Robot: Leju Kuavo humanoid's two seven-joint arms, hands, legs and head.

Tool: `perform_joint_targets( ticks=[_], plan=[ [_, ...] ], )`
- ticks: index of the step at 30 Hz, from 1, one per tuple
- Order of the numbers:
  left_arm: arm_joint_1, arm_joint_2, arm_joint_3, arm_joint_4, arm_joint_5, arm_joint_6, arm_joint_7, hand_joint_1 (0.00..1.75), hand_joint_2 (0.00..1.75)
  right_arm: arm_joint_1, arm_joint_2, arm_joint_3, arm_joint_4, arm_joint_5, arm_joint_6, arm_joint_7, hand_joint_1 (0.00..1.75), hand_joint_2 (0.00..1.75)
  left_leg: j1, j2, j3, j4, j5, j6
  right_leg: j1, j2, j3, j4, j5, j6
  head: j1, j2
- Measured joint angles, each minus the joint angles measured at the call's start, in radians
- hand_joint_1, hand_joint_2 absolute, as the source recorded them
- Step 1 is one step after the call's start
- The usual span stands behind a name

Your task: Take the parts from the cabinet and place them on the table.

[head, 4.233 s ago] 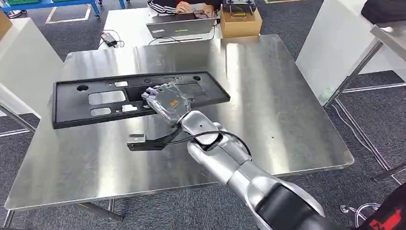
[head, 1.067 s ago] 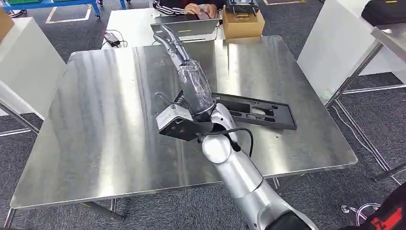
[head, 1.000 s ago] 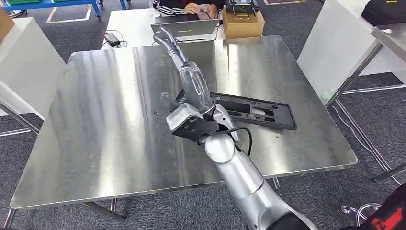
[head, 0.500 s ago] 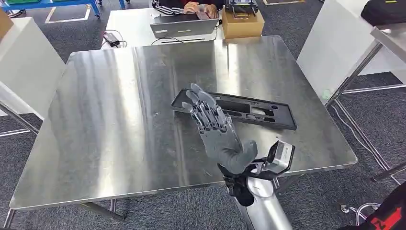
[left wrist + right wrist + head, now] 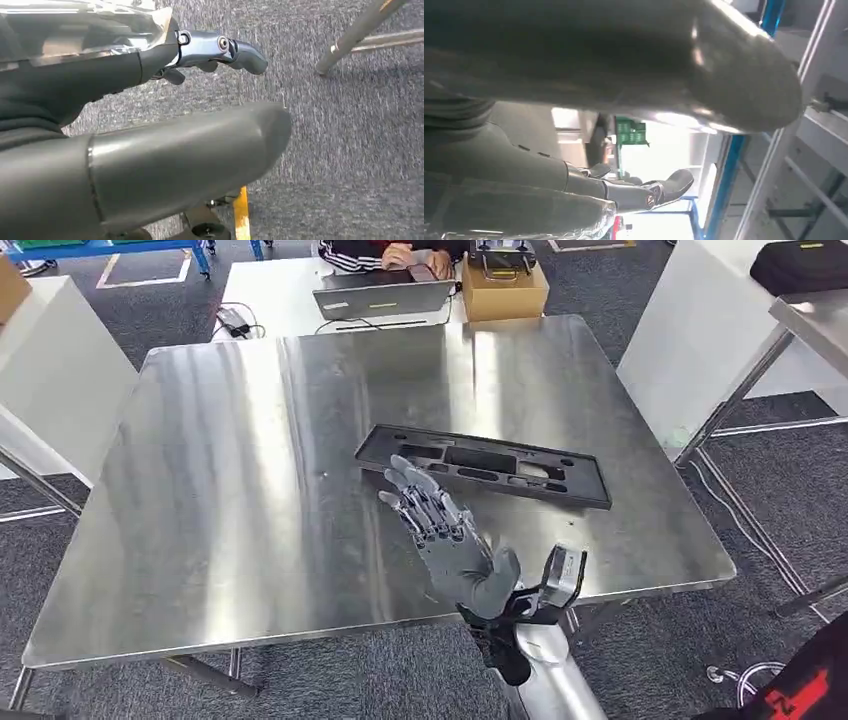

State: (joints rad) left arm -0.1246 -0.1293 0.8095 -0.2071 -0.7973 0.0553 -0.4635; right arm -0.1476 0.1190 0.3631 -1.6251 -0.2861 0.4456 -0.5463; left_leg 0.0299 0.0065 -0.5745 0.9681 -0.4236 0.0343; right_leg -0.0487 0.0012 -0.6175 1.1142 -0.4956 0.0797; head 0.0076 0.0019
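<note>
A long black plastic part [image 5: 482, 465] with several cut-outs lies flat on the steel table [image 5: 220, 460], right of centre. My right hand [image 5: 447, 538] hovers just in front of it, over the table's near edge, palm up with the fingers spread and nothing in it. The right wrist view has the hand's thick thumb [image 5: 634, 60] and dark fingers [image 5: 644, 192] apart. In the left wrist view my left hand [image 5: 165, 125] hangs above grey carpet, with its fingers [image 5: 220, 47] stretched out and holding nothing.
Beyond the table's far edge stand a laptop [image 5: 380, 295] and a cardboard box [image 5: 503, 287], with a person [image 5: 385, 254] seated behind them. A white cabinet [image 5: 45, 380] stands at the left. Another metal table [image 5: 800, 325] is at the right.
The right hand let go of the black part, turned palm up and drew back towards the near edge. The part now lies free on the table, right of centre.
</note>
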Motion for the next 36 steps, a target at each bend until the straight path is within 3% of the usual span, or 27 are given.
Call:
perform_joint_targets(
  ticks=[1, 2, 3, 4, 7, 8, 11, 12, 13, 14, 16, 17, 18, 19, 21, 22, 23, 24, 26, 27, 28, 29, 30, 31, 32, 33, 36],
  plan=[
    [0.000, 0.001, 0.000, 0.000, 0.000, -0.001, 0.000, 0.00, 0.00, -0.001, 0.000, 0.002, 0.005, 0.001, -0.002, -0.003, 0.00, 0.00, 0.006, -0.002, -0.012, 0.023, -0.008, -0.014, -0.012, -0.003, 0.060, -0.103, 0.020, 0.018, 0.000, 0.000],
    [0.000, 0.008, 0.001, -0.003, 0.000, 0.000, 0.000, 0.00, 0.00, -0.001, -0.001, 0.003, 0.011, 0.002, -0.003, -0.004, 0.00, 0.00, 0.001, -0.005, -0.023, 0.033, -0.011, -0.027, 0.001, 0.007, 0.052, -0.081, 0.006, 0.014, 0.001, 0.000],
    [-0.001, 0.006, 0.002, -0.004, 0.000, 0.000, 0.000, 0.00, 0.00, 0.002, -0.001, 0.005, 0.013, 0.002, -0.003, -0.006, 0.00, 0.00, 0.001, -0.004, -0.031, 0.054, -0.017, -0.037, 0.000, 0.012, 0.046, -0.088, 0.014, -0.005, 0.003, 0.000],
    [-0.001, 0.006, 0.002, -0.004, -0.002, 0.000, -0.001, 0.00, 0.00, 0.004, -0.002, 0.007, 0.016, 0.003, -0.007, -0.007, 0.00, 0.00, 0.001, -0.007, -0.033, 0.050, -0.012, -0.040, 0.000, 0.011, 0.042, -0.078, 0.015, -0.017, 0.000, 0.000],
    [0.000, 0.006, 0.002, -0.004, -0.007, -0.002, 0.005, 0.00, 0.00, 0.009, -0.001, 0.012, 0.022, 0.010, -0.018, -0.005, 0.00, 0.00, 0.012, -0.008, -0.037, 0.052, -0.011, -0.048, 0.002, 0.011, 0.031, -0.073, 0.025, -0.039, 0.001, 0.000],
    [-0.001, 0.007, 0.003, -0.004, -0.007, -0.002, 0.007, 0.00, 0.00, 0.011, 0.001, 0.015, 0.022, 0.017, -0.022, -0.001, 0.00, 0.00, 0.012, -0.006, -0.049, 0.081, -0.050, -0.046, 0.004, 0.010, 0.025, -0.073, 0.031, -0.049, 0.001, 0.000],
    [-0.001, 0.008, 0.005, -0.004, -0.005, -0.009, 0.012, 0.00, 0.00, 0.019, 0.002, 0.023, 0.022, 0.024, -0.034, 0.002, 0.00, 0.00, 0.008, -0.007, -0.125, 0.297, -0.192, -0.045, 0.019, 0.008, -0.001, -0.072, 0.049, -0.071, 0.000, 0.000],
    [-0.001, 0.009, 0.005, -0.004, -0.002, -0.012, 0.013, 0.00, 0.00, 0.024, 0.002, 0.023, 0.023, 0.025, -0.037, 0.005, 0.00, 0.00, 0.007, -0.007, -0.138, 0.343, -0.213, -0.041, 0.024, 0.007, -0.010, -0.072, 0.055, -0.074, 0.001, 0.000],
    [0.000, 0.009, 0.006, -0.004, -0.001, -0.015, 0.013, 0.00, 0.00, 0.029, 0.002, 0.023, 0.023, 0.025, -0.038, 0.008, 0.00, 0.00, 0.004, -0.007, -0.127, 0.348, -0.212, -0.033, 0.030, 0.007, -0.020, -0.072, 0.063, -0.077, 0.000, 0.000],
    [-0.001, 0.009, 0.006, -0.004, 0.000, -0.017, 0.013, 0.00, 0.00, 0.030, 0.002, 0.024, 0.023, 0.025, -0.039, 0.008, 0.00, 0.00, -0.001, -0.007, -0.094, 0.308, -0.194, -0.022, 0.036, 0.007, -0.029, -0.072, 0.070, -0.078, 0.000, 0.000],
    [-0.001, 0.009, 0.006, -0.004, 0.001, -0.018, 0.013, 0.00, 0.00, 0.030, 0.003, 0.027, 0.023, 0.025, -0.040, 0.010, 0.00, 0.00, -0.018, -0.009, 0.024, 0.141, -0.141, 0.010, 0.045, 0.009, -0.042, -0.073, 0.085, -0.078, 0.000, 0.000],
    [-0.004, 0.012, 0.007, -0.005, 0.001, -0.018, 0.013, 0.00, 0.00, 0.029, 0.005, 0.029, 0.023, 0.025, -0.040, 0.011, 0.00, 0.00, -0.030, -0.009, 0.075, 0.059, -0.143, 0.030, 0.041, 0.008, -0.043, -0.072, 0.091, -0.078, 0.000, 0.000],
    [-0.005, 0.011, 0.007, -0.006, 0.000, -0.019, 0.012, 0.00, 0.00, 0.031, 0.007, 0.031, 0.023, 0.025, -0.041, 0.013, 0.00, 0.00, -0.032, -0.004, 0.064, 0.066, -0.137, 0.031, 0.051, 0.007, -0.042, -0.080, 0.100, -0.070, 0.006, 0.000],
    [-0.006, 0.014, 0.008, -0.007, 0.002, -0.016, 0.011, 0.00, 0.00, 0.031, 0.007, 0.033, 0.023, 0.025, -0.042, 0.013, 0.00, 0.00, -0.039, -0.006, 0.058, 0.062, -0.128, 0.035, 0.036, 0.004, -0.042, -0.081, 0.103, -0.064, 0.005, 0.000],
    [-0.004, 0.015, 0.008, -0.007, 0.002, -0.015, 0.011, 0.00, 0.00, 0.032, 0.012, 0.040, 0.024, 0.026, -0.045, 0.015, 0.00, 0.00, -0.047, -0.006, 0.054, 0.057, -0.114, 0.041, 0.030, 0.003, -0.040, -0.091, 0.120, -0.046, 0.003, 0.000],
    [-0.003, 0.014, 0.008, -0.007, 0.004, -0.015, 0.011, 0.00, 0.00, 0.032, 0.012, 0.040, 0.024, 0.025, -0.045, 0.015, 0.00, 0.00, -0.046, -0.005, 0.055, 0.035, -0.090, 0.047, 0.040, 0.003, -0.041, -0.104, 0.134, -0.038, 0.004, 0.000],
    [-0.004, 0.013, 0.008, -0.007, 0.004, -0.015, 0.011, 0.00, 0.00, 0.033, 0.011, 0.040, 0.025, 0.025, -0.045, 0.015, 0.00, 0.00, -0.036, 0.000, 0.054, 0.017, -0.065, 0.036, 0.040, 0.001, -0.046, -0.093, 0.121, -0.041, 0.004, 0.000],
    [-0.003, 0.013, 0.009, -0.007, 0.004, -0.015, 0.010, 0.00, 0.00, 0.033, 0.010, 0.040, 0.026, 0.024, -0.045, 0.015, 0.00, 0.00, -0.037, 0.001, 0.044, 0.007, -0.049, 0.043, 0.039, 0.001, -0.063, -0.064, 0.071, -0.048, 0.007, 0.000],
    [-0.001, 0.011, 0.009, -0.007, 0.005, -0.015, 0.010, 0.00, 0.00, 0.033, 0.009, 0.040, 0.029, 0.024, -0.046, 0.016, 0.00, 0.00, -0.037, 0.003, 0.019, 0.008, -0.029, 0.038, 0.036, 0.001, -0.097, 0.068, -0.028, -0.057, 0.007, 0.000],
    [0.001, 0.010, 0.009, -0.007, 0.005, -0.015, 0.009, 0.00, 0.00, 0.034, 0.008, 0.040, 0.031, 0.024, -0.046, 0.016, 0.00, 0.00, -0.038, 0.005, 0.004, 0.008, -0.019, 0.038, 0.036, 0.001, -0.112, 0.143, -0.061, -0.053, 0.006, 0.000],
    [0.003, 0.009, 0.009, -0.007, 0.008, -0.015, 0.008, 0.00, 0.00, 0.035, 0.006, 0.040, 0.034, 0.023, -0.047, 0.016, 0.00, 0.00, -0.038, 0.006, -0.009, 0.009, -0.009, 0.037, 0.036, 0.001, -0.113, 0.188, -0.069, -0.043, 0.007, 0.000],
    [0.005, 0.008, 0.009, -0.006, 0.011, -0.015, 0.008, 0.00, 0.00, 0.035, 0.005, 0.040, 0.037, 0.023, -0.047, 0.016, 0.00, 0.00, -0.038, 0.008, -0.015, 0.010, 0.000, 0.035, 0.036, 0.001, -0.095, 0.191, -0.059, -0.032, 0.006, 0.000],
    [0.007, 0.008, 0.010, -0.006, 0.013, -0.014, 0.006, 0.00, 0.00, 0.034, 0.003, 0.040, 0.040, 0.021, -0.047, 0.016, 0.00, 0.00, -0.038, 0.008, -0.027, 0.012, 0.009, 0.032, 0.035, 0.001, -0.051, 0.147, -0.036, -0.019, 0.006, 0.000],
    [0.008, 0.007, 0.012, -0.006, 0.014, -0.014, 0.005, 0.00, 0.00, 0.033, 0.003, 0.040, 0.042, 0.019, -0.048, 0.016, 0.00, 0.00, -0.038, 0.008, -0.040, 0.014, 0.018, 0.029, 0.035, 0.000, 0.022, 0.053, -0.010, -0.009, 0.006, 0.000],
    [0.008, 0.007, 0.014, -0.006, 0.015, -0.014, 0.005, 0.00, 0.00, 0.032, 0.003, 0.042, 0.044, 0.018, -0.048, 0.016, 0.00, 0.00, -0.038, 0.007, -0.047, 0.019, 0.022, 0.025, 0.035, -0.001, 0.089, -0.040, -0.004, -0.010, 0.006, 0.000],
    [0.009, 0.006, 0.016, -0.006, 0.016, -0.014, 0.005, 0.00, 0.00, 0.028, 0.003, 0.043, 0.045, 0.017, -0.048, 0.016, 0.00, 0.00, -0.044, 0.007, -0.055, 0.026, 0.026, 0.020, 0.038, -0.001, 0.149, -0.128, -0.032, -0.022, 0.007, 0.000],
    [0.012, 0.005, 0.024, -0.006, 0.017, -0.014, 0.004, 0.00, 0.00, 0.024, 0.002, 0.048, 0.053, 0.015, -0.053, 0.016, 0.00, 0.00, -0.041, 0.007, -0.057, 0.029, 0.040, 0.005, 0.046, 0.000, 0.133, -0.134, -0.027, -0.050, 0.003, 0.000]
  ],
)
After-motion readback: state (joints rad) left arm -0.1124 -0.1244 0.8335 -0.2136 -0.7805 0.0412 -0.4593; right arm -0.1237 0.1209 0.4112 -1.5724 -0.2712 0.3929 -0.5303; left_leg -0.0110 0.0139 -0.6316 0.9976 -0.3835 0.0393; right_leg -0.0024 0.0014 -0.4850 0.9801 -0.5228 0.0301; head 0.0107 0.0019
